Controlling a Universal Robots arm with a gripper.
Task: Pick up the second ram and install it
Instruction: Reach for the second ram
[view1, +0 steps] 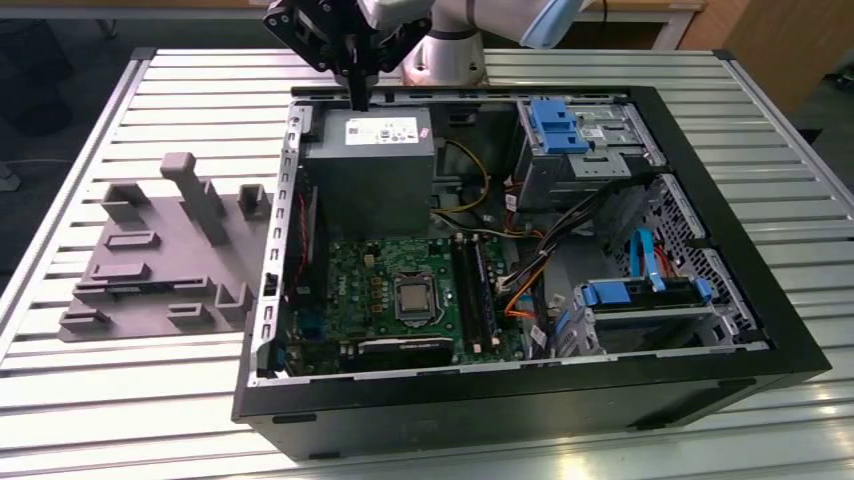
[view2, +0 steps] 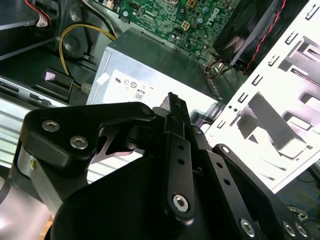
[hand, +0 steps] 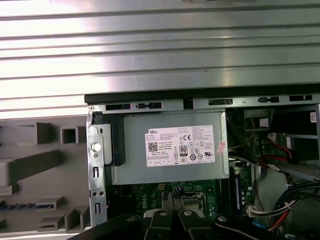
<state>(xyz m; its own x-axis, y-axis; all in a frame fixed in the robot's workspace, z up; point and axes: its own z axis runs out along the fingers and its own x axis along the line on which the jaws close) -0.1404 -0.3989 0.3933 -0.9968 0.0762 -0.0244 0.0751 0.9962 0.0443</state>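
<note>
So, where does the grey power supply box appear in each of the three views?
Exterior view: the power supply sits in the case's far corner, toward the exterior view's left.
Second wrist view: power supply next to the motherboard.
First wrist view: power supply between case rim and motherboard.
Shared landmark: the green motherboard.

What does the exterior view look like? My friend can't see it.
A robot's gripper hangs over the power supply end of an open computer case lying on a slatted metal table. A green motherboard shows inside; a grey tray sits at the exterior view's left.
</note>
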